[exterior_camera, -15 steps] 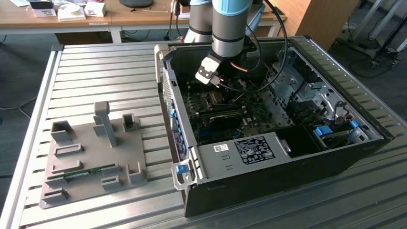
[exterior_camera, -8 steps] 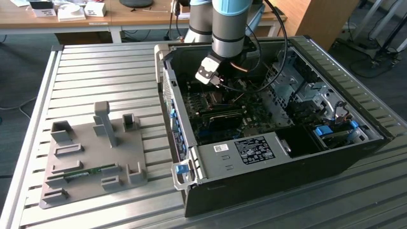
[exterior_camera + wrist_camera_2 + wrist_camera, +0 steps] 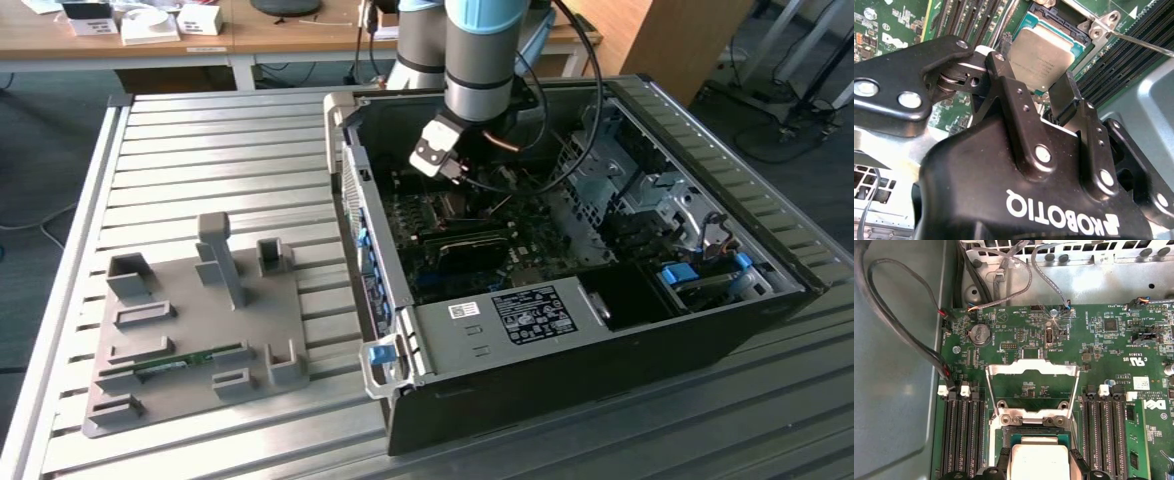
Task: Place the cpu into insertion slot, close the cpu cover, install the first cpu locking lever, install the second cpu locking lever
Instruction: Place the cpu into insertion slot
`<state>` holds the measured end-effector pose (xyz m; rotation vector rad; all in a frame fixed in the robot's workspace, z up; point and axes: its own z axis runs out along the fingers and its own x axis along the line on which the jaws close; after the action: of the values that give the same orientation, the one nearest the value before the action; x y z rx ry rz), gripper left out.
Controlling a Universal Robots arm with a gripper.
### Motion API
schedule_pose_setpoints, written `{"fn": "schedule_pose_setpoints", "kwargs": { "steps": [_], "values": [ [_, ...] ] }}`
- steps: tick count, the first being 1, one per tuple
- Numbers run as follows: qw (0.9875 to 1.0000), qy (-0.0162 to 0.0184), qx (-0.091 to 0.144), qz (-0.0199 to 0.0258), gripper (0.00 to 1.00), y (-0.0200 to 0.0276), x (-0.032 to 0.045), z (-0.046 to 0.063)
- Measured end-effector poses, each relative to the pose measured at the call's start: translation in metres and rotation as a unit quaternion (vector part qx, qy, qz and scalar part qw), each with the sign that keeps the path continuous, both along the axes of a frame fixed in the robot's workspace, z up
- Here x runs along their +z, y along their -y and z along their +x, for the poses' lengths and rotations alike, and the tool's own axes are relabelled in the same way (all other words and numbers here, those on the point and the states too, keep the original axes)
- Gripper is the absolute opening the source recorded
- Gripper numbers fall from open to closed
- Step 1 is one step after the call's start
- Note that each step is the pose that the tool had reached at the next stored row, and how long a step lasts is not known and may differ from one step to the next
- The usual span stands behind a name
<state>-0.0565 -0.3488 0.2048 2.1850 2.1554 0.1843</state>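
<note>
Gripper [image 3: 1030, 77] body sits up front in the second wrist view: matte black, rounded links, silver rivets, white lettering on the housing. Pincer is narrow, fingers [image 3: 1064, 97] pinching the cpu [image 3: 1046, 52] on two opposite edges. Cpu is a flat square with a brushed silver-grey lid, faint print and a teal rim. It's directly over the insertion slot [image 3: 1053, 12], whose black edge peeks out past it; can't tell if it's seated.

Room is tight: long black memory slots [image 3: 961, 435] run along both sides, close to the fingers. Beyond, the cpu cover [image 3: 1031, 370] stands open, a thin silver frame with the board visible through its window. Green motherboard [image 3: 1019, 335] carries white print and a coin cell [image 3: 980, 333]. Grey cables [image 3: 899, 325] run along the bare case wall. Exterior view: computer case [image 3: 747, 330] lies open on a slatted metal table [image 3: 200, 140].
</note>
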Motion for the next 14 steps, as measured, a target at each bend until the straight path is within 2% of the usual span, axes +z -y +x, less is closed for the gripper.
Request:
{"fn": "schedule_pose_setpoints", "kwargs": {
  "steps": [5,14],
  "values": [
    [1.0,0.0,-0.001,0.0005,0.54,0.0,-0.0037,-0.0001],
    [1.0,0.0,-0.001,0.0006,0.54,-0.002,-0.0038,-0.0002]
  ]
}}
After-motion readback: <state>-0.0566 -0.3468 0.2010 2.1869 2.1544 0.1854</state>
